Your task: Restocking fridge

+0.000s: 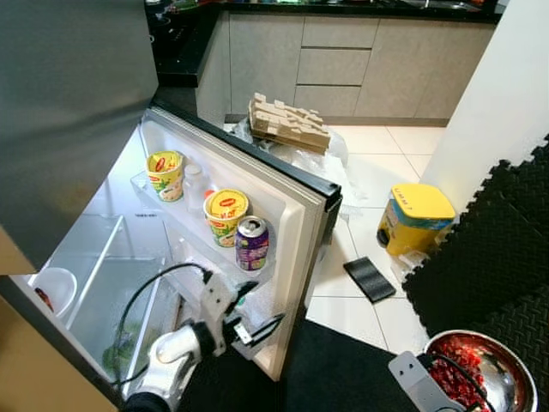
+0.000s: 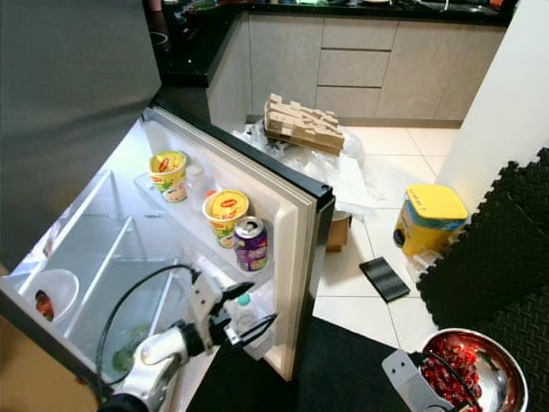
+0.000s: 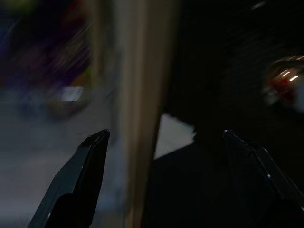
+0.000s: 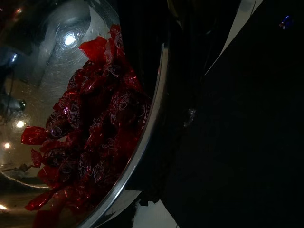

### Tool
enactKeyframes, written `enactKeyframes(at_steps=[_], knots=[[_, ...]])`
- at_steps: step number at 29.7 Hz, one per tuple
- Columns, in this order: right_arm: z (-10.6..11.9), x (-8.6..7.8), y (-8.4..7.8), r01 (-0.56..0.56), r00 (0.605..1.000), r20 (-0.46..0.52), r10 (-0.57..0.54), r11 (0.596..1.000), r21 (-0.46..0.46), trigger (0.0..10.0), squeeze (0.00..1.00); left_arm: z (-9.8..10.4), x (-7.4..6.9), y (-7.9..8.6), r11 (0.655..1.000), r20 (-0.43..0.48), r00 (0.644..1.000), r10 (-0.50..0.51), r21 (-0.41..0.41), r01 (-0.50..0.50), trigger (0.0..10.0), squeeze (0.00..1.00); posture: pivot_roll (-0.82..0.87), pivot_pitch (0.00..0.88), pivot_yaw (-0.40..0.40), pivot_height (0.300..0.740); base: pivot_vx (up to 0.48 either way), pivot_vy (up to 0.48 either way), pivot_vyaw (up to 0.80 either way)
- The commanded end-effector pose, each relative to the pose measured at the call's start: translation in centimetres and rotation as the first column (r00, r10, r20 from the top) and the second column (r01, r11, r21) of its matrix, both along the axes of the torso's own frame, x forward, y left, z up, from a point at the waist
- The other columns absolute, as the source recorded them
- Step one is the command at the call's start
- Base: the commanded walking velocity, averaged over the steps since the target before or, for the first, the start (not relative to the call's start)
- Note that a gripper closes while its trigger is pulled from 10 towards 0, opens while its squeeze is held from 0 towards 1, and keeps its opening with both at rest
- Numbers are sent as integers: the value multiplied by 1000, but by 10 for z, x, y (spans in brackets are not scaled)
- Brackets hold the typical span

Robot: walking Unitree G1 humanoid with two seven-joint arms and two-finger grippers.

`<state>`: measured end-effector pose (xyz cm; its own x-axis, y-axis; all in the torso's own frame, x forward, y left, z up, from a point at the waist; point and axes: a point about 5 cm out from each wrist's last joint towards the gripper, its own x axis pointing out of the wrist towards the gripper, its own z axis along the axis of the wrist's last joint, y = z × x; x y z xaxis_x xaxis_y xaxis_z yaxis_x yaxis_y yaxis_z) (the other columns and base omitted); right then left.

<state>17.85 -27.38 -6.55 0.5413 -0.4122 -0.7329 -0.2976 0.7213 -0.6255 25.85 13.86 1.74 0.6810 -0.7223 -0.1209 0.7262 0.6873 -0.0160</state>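
I see my left gripper (image 1: 256,314) at about 7 o'clock in the head view, low against the inner face of the open fridge door (image 1: 283,197). Its jaws are spread wide and hold nothing; the upper finger tip sits just below the door shelf (image 1: 184,225), the lower one near the door's bottom edge. In the blurred left wrist view the two fingers (image 3: 78,183) stand far apart with the pale door edge running upright between them.

My right gripper (image 1: 446,373) is at 5 o'clock, jaws pinching the rim of a steel bowl (image 1: 510,378) full of red wrapped candy (image 1: 455,369). The bowl sits level, mouth up, over the black mat (image 1: 343,373). The right wrist view shows the candy (image 4: 90,142) heaped against the bowl's curved wall.

The door swings out toward the right. On its shelf, from 10 toward 6 o'clock: a yellow cup (image 1: 165,174), a small white bottle (image 1: 196,184), a second yellow cup (image 1: 226,215), and a purple can (image 1: 251,243), all upright and close together. Inside the fridge, at 8 o'clock, a white bowl (image 1: 53,287) rests on a glass shelf (image 1: 94,249) with open room beside it.

On the tiled floor (image 1: 377,163) at 3 o'clock stands a yellow bin (image 1: 414,219).
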Motion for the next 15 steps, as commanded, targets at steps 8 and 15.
enactKeyframes(at_steps=[8, 15], knots=[[3, 11, 7, -70, 997, 19, 70, 998, -9, 10000, 0, -31, -20, 33, 984, -171, 970, 171, 88, -158, 10000, 0, -14, 0, -24, 740, 0, 0, 0], [7, 25, 20, -171, 984, 40, 171, 985, 0, 10000, 0, -54, -41, 46, 952, -287, 913, 289, 187, -242, 10000, 0, -18, 0, -27, 740, 0, 0, 0]])
